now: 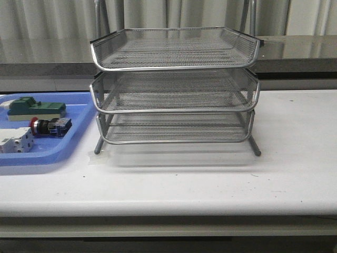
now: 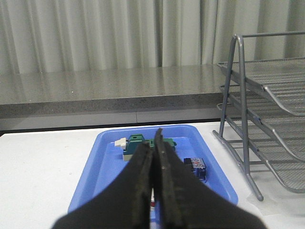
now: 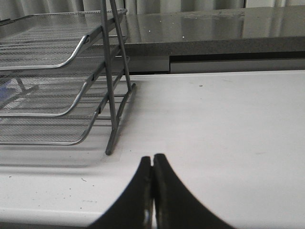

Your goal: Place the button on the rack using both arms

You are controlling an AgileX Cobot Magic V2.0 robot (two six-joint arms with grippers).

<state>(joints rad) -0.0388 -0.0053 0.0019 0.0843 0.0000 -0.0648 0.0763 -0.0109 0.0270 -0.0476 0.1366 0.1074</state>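
The button [image 1: 48, 126], with its red cap, black body and blue rear block, lies on its side in the blue tray [image 1: 73, 142] at the left; its blue end [image 2: 196, 167] shows beside my left fingers. The silver three-tier wire rack [image 1: 174, 89] stands mid-table, with nothing on its tiers. My left gripper [image 2: 155, 138] is shut and empty, held back in front of the tray, and it hides most of the button. My right gripper [image 3: 152, 160] is shut and empty short of the table's front edge, facing the bare table to the right of the rack [image 3: 57, 86]. Neither arm appears in the front view.
A green block [image 1: 36, 108] lies at the back of the blue tray and a white terminal block [image 1: 16, 142] at its front. A grey ledge [image 1: 295, 50] and curtains run behind the table. White tabletop [image 1: 295, 158] lies right of the rack.
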